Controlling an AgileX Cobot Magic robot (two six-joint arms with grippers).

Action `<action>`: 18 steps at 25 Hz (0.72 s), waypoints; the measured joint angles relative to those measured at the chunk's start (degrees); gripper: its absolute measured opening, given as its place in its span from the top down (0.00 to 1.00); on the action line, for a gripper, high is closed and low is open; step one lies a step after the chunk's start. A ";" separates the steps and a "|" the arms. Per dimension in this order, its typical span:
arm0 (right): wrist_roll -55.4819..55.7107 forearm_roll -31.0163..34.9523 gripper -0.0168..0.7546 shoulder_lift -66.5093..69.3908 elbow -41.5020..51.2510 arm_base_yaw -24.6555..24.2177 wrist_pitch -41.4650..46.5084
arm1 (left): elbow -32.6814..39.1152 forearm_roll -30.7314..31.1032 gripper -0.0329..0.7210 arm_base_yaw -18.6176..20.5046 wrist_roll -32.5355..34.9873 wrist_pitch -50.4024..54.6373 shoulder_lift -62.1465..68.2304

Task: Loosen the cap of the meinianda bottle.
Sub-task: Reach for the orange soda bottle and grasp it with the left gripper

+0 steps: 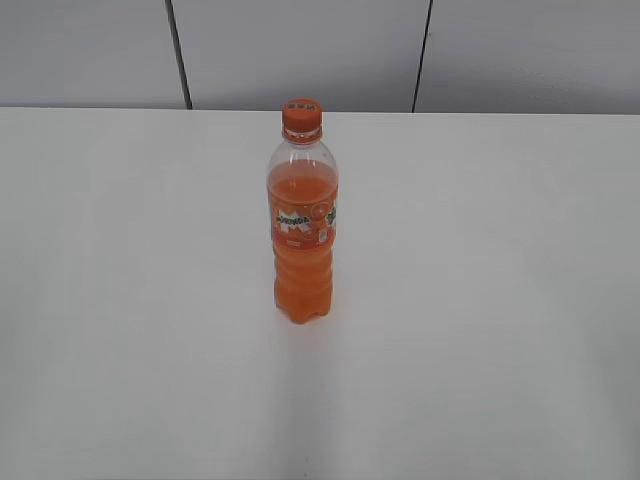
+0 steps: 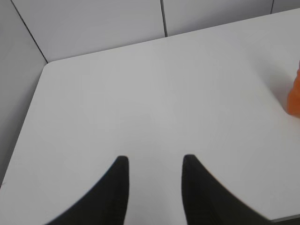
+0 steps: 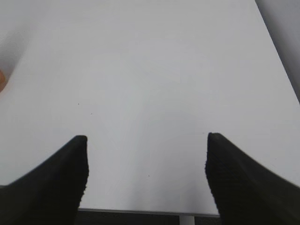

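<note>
The meinianda bottle (image 1: 301, 225) stands upright in the middle of the white table (image 1: 480, 300), filled with orange drink, its label around the middle. Its orange cap (image 1: 301, 116) sits on the neck. Neither arm shows in the exterior view. In the left wrist view my left gripper (image 2: 155, 161) is open with nothing between its black fingers, and a sliver of the bottle (image 2: 294, 96) shows at the right edge. My right gripper (image 3: 147, 139) stands wide open over bare table, and an orange sliver of the bottle (image 3: 2, 79) peeks in at the left edge.
Grey wall panels (image 1: 300, 50) run behind the table's far edge. The left wrist view shows the table's rounded far corner (image 2: 47, 65) by the wall. The right wrist view shows the table's near edge (image 3: 140, 212) and right edge (image 3: 281, 56).
</note>
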 joint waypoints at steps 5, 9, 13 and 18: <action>0.00 0.10 0.22 0.00 0.00 0.00 0.00 | 0.00 0.00 0.63 0.00 0.00 0.00 0.00; 0.00 0.10 0.22 0.00 0.00 0.00 0.00 | -0.08 0.00 0.58 0.00 0.00 -0.47 0.00; 0.00 0.10 0.22 0.00 0.00 0.00 0.00 | -0.65 0.00 0.43 0.00 0.00 -4.31 0.14; 0.00 0.10 0.22 0.00 0.00 0.00 0.00 | -0.69 0.00 0.35 0.00 0.00 -12.71 4.07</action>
